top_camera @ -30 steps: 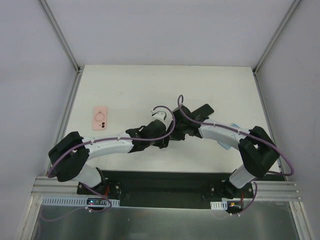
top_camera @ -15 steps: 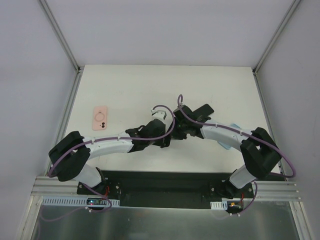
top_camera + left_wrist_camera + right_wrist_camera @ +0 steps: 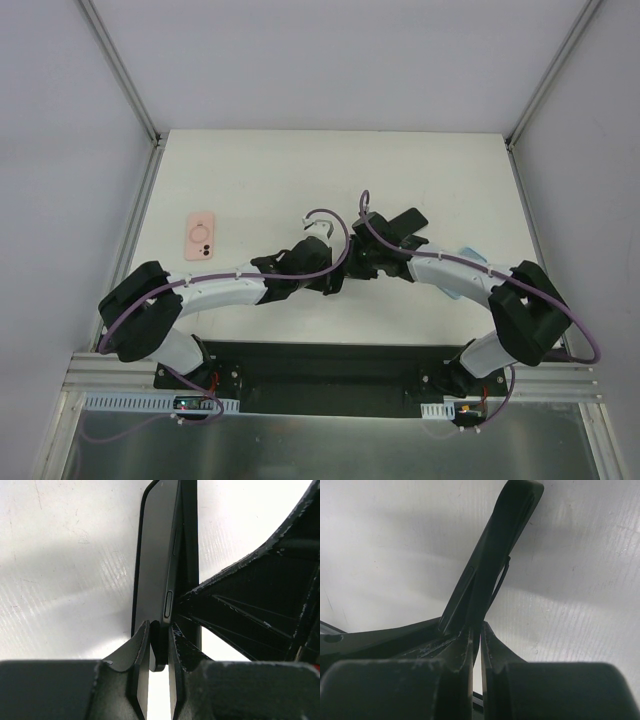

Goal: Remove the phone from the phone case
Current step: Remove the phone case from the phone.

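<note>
A dark phone [image 3: 155, 555] stands on edge in the left wrist view, its side button facing the camera. My left gripper [image 3: 159, 632] is shut on the phone's near end. A black case [image 3: 190, 535] lies against the phone's right side. In the right wrist view my right gripper [image 3: 476, 630] is shut on the thin edge of the black case [image 3: 495, 555]. In the top view both grippers, left [image 3: 335, 280] and right [image 3: 358, 266], meet at mid-table, with a separate dark flat thing lying on the table behind them.
A pink phone case with a ring [image 3: 200, 238] lies flat at the left of the white table [image 3: 260, 180]. A pale blue thing [image 3: 468, 254] shows partly under the right arm. Grey walls and metal posts surround the table.
The right arm's elbow has shifted slightly right and toward the near edge. Both grippers keep their hold at mid-table.
</note>
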{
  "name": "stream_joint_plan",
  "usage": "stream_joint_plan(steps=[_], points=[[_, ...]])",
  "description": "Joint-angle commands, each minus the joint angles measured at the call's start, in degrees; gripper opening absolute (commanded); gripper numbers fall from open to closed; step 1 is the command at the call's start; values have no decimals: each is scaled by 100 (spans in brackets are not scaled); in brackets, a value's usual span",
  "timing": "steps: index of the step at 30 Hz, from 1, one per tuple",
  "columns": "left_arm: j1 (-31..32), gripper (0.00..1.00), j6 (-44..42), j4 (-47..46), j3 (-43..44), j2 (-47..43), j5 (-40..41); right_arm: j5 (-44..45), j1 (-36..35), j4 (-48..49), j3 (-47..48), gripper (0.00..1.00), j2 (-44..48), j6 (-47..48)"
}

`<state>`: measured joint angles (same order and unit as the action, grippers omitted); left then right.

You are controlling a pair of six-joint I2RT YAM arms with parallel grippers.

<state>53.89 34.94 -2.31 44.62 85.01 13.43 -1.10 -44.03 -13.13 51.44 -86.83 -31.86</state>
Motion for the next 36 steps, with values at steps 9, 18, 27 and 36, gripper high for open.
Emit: stream_joint_plan(steps=[9, 18, 27, 36], points=[[-651, 0, -224, 1725, -437, 148, 1417, 963, 343, -2405, -618, 2, -326, 716], [-1029, 0, -172, 1716, -586, -213, 1013, 1174, 264, -2467, -697, 1, -511, 567], [-670, 0, -5, 1786, -455, -441, 1231, 867, 140, -2538, -460, 1, -449, -83], [-195, 0, 470, 1980, -384, -486, 1461, 348, 70, -1975, -486, 18, -379, -760]])
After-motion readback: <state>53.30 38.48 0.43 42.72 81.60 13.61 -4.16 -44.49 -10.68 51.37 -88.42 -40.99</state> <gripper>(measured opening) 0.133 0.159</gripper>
